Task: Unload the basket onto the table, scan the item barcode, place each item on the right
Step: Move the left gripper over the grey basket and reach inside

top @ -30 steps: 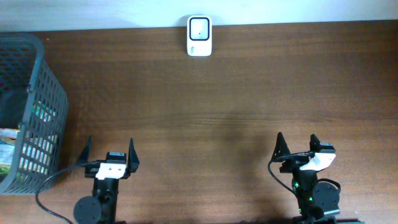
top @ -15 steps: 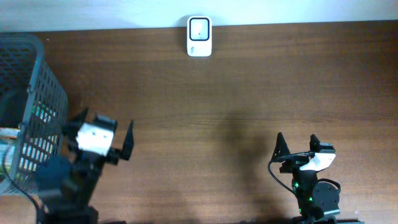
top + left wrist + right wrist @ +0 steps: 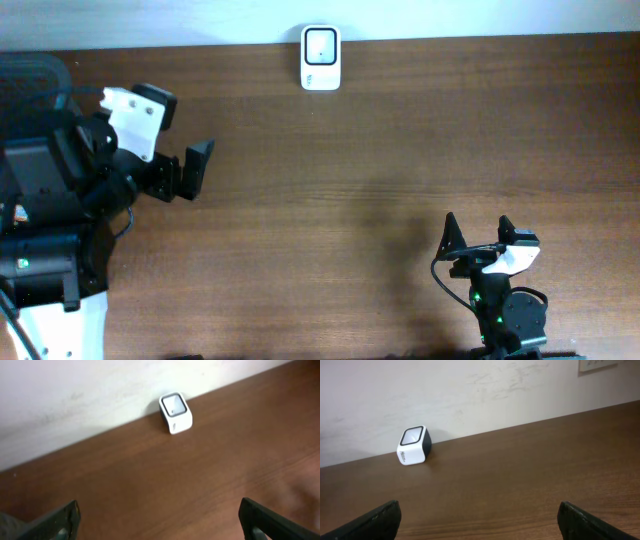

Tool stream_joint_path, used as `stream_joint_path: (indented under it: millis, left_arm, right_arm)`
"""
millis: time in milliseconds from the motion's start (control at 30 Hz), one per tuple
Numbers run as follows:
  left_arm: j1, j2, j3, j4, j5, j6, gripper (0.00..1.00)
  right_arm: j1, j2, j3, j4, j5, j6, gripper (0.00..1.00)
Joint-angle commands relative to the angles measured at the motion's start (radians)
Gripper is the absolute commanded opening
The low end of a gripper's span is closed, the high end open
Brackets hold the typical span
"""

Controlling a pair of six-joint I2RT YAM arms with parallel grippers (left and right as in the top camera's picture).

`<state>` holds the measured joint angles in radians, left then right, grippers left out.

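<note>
Just one scanner (image 3: pixel 321 58), maybe one basket (image 3: pixel 38 63).

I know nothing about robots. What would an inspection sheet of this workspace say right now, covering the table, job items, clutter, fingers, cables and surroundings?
Surface: brown wooden table, nothing lying across its middle.
Job's things: white scanner at the far edge by the wall; no item to scan seen.
Clutter: dark mesh basket at far left, mostly hidden under the left arm; contents cannot be told.
Grippers: left gripper fingers spread wide, empty; right gripper at the near edge, fingers wide, empty.
Cables: black cable looped beside the right arm.
Surroundings: pale scuffed wall with a wall plate.
</note>
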<state>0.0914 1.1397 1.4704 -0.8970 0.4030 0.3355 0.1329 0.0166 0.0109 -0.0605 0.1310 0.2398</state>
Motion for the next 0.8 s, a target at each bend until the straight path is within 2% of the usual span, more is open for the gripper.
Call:
stream_joint_path:
  millis: [0, 100, 267, 300, 367, 433, 500, 600, 767]
  left_arm:
    - [-0.003, 0.006, 0.026, -0.005, 0.035, -0.009, 0.99]
    - [-0.003, 0.006, 0.026, 0.009, 0.035, -0.009, 0.99]
    - [-0.003, -0.024, 0.034, 0.116, 0.060, -0.010, 0.99]
    - [-0.003, -0.036, 0.038, 0.135, 0.040, -0.013, 0.99]
    - [0.011, -0.045, 0.053, 0.159, -0.086, -0.108, 0.99]
    - [0.064, -0.044, 0.066, 0.160, -0.245, -0.222, 0.99]
    - [0.128, -0.044, 0.070, 0.155, -0.309, -0.316, 0.99]
    - [0.297, -0.037, 0.070, 0.121, -0.360, -0.439, 0.99]
    - [0.537, 0.017, 0.070, 0.047, -0.367, -0.466, 0.99]
  right_arm:
    - [0.005, -0.004, -0.005, -0.008, 0.005, 0.008, 0.99]
    - [0.005, -0.004, -0.005, -0.008, 0.005, 0.008, 0.99]
    - [0.005, -0.004, -0.005, -0.008, 0.005, 0.008, 0.99]
    - [0.005, -0.004, -0.005, -0.008, 0.005, 0.008, 0.99]
    - [0.005, -0.004, -0.005, -0.008, 0.005, 0.008, 0.99]
    - [0.005, -0.004, -0.005, -0.008, 0.005, 0.008, 0.99]
    - [0.005, -0.004, -0.005, -0.008, 0.005, 0.008, 0.99]
    - [0.005, -0.004, -0.005, -0.008, 0.005, 0.008, 0.99]
    - [0.005, -0.004, -0.005, -0.008, 0.005, 0.008, 0.99]
